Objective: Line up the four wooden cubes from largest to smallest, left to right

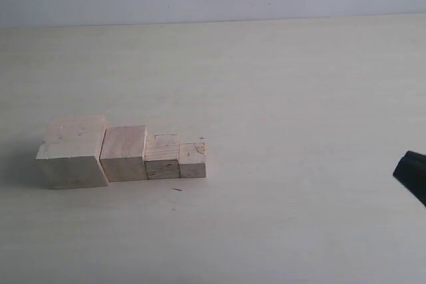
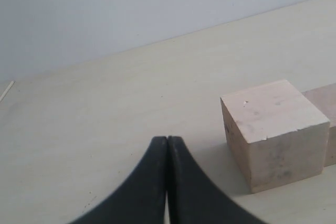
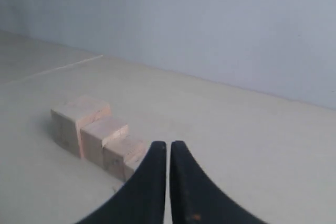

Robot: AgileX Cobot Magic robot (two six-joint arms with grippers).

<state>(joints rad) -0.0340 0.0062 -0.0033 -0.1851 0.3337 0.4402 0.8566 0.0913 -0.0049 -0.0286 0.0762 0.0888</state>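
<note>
Wooden cubes are sitting on counter in a touching row, shrinking rightward from largest cube, w/ left tool & right tool both pinched shut, empty, so lineup's looking done, next needing only a check.

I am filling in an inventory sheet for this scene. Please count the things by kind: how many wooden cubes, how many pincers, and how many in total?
Wooden cubes: 4 (largest cube, second cube, third cube, smallest cube)
Pincers: 2 (left pincer, right pincer)
Total: 6
</note>
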